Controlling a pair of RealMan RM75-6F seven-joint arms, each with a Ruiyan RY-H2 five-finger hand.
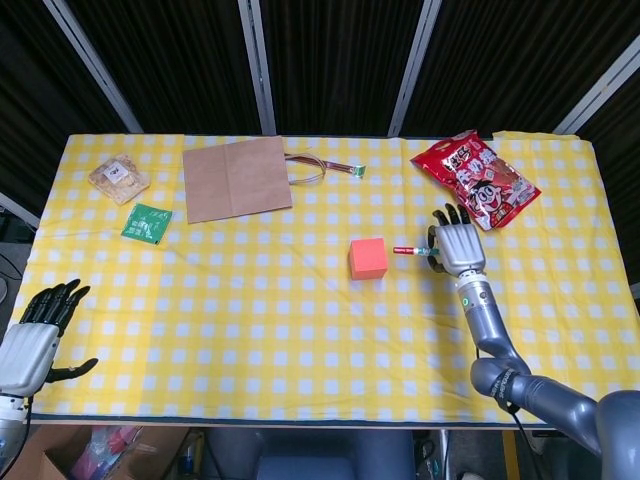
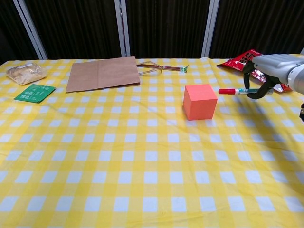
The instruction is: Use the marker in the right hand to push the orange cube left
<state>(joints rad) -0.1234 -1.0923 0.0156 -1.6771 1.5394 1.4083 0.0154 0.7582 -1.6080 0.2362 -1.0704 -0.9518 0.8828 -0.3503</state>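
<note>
The orange cube (image 1: 368, 258) (image 2: 200, 101) sits on the yellow checked tablecloth right of the middle. My right hand (image 1: 456, 243) (image 2: 270, 68) holds a marker (image 1: 411, 248) (image 2: 240, 91) level, its red cap pointing left at the cube. The cap tip stands a short gap to the right of the cube's upper right edge, not touching it. My left hand (image 1: 34, 335) hangs with fingers apart and nothing in it off the table's front left corner, seen only in the head view.
A brown paper bag (image 1: 236, 178) (image 2: 103, 73) lies flat at the back. A red snack packet (image 1: 475, 178) (image 2: 247, 60) lies behind my right hand. A green sachet (image 1: 147, 222) (image 2: 33, 93) and a wrapped biscuit (image 1: 118, 178) (image 2: 23, 72) lie at the far left.
</note>
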